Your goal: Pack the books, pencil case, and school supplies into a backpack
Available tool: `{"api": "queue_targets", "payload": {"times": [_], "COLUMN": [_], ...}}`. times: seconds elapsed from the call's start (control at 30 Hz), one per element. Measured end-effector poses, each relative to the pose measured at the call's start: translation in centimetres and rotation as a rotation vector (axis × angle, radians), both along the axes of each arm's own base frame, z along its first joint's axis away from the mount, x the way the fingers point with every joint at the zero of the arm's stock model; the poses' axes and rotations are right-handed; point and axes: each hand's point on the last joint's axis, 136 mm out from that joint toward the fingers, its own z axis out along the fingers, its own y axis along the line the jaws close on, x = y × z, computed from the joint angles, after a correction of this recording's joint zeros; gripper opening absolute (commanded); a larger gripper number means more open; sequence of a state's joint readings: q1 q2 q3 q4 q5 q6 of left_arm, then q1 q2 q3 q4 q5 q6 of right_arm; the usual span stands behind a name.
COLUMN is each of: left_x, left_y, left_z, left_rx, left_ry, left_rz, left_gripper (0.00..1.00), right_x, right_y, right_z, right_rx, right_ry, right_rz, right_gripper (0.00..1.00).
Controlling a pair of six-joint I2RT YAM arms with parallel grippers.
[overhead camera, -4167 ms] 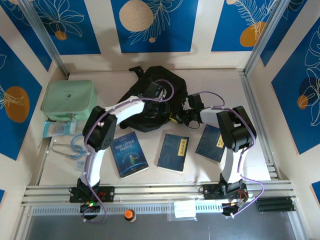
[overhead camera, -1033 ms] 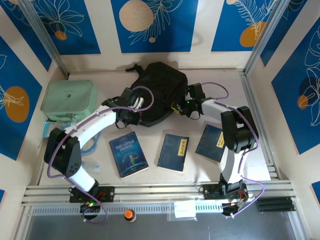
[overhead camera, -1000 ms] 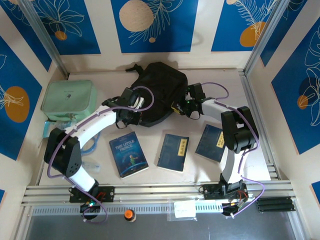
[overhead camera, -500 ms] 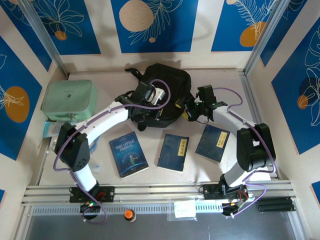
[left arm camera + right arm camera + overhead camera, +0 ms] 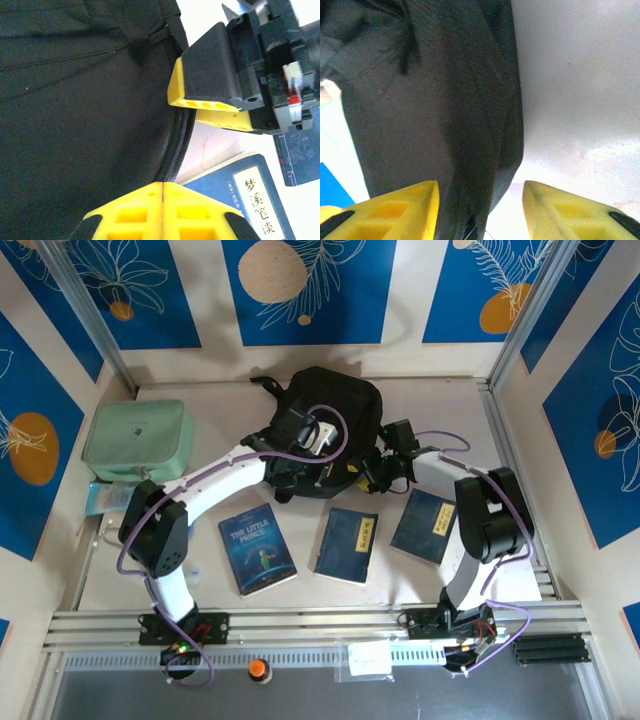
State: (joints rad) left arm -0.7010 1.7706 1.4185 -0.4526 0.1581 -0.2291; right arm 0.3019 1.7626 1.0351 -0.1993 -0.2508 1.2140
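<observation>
Soft, slumped black fabric backpack (image 5: 345, 400)

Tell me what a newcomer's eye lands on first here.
The black backpack at the far middle is worked at its near edge from both sides. The left end effector is shut at the zipper, and the right end effector is open astride the fabric. Next come three dark blue books in a row in front of it, and a mint-green case at far left.

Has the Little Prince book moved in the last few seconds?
No. The Little Prince book keeps its spot and tilt, with the same gap to the front rail.
</observation>
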Motion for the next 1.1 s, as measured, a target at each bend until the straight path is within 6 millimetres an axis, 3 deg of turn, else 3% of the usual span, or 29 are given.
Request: {"api": "queue_targets", "payload": {"times": [0.13,0.3,0.47,0.57,0.73,0.9,1.1], "left_x": [-0.1,-1.7,-4.0,-4.5,-4.9,-4.5,-2.5], "left_y": [2.0,6.2,7.8,7.1,4.6,1.7,-0.5], "left_z": [-0.9,-1.4,-1.4,-0.8,-0.1,0.0,-0.5], "left_rx": [0.076,0.196,0.185,0.130,0.022,-0.052,-0.079], "left_ry": [-0.036,-0.097,-0.113,-0.107,-0.081,-0.057,-0.045], "left_rz": [0.036,0.067,0.042,0.015,-0.047,-0.108,-0.099], "left_gripper": [0.00,0.00,0.00,0.00,0.00,0.00,0.00], "right_x": [0.5,1.8,1.9,2.3,3.6,4.9,7.6], "right_y": [-0.1,-0.1,0.9,1.6,0.9,-1.2,-3.3], "right_z": [-0.8,0.6,1.5,1.8,2.3,2.5,1.1], "right_rx": [-0.038,-0.087,-0.110,-0.124,-0.159,-0.193,-0.235], "right_ry": [-0.007,-0.073,-0.116,-0.140,-0.179,-0.212,-0.216], "right_rz": [0.011,0.039,0.111,0.153,0.184,0.196,0.219], "right_gripper": [0.22,0.14,0.08,0.08,0.08,0.07,0.06]}}
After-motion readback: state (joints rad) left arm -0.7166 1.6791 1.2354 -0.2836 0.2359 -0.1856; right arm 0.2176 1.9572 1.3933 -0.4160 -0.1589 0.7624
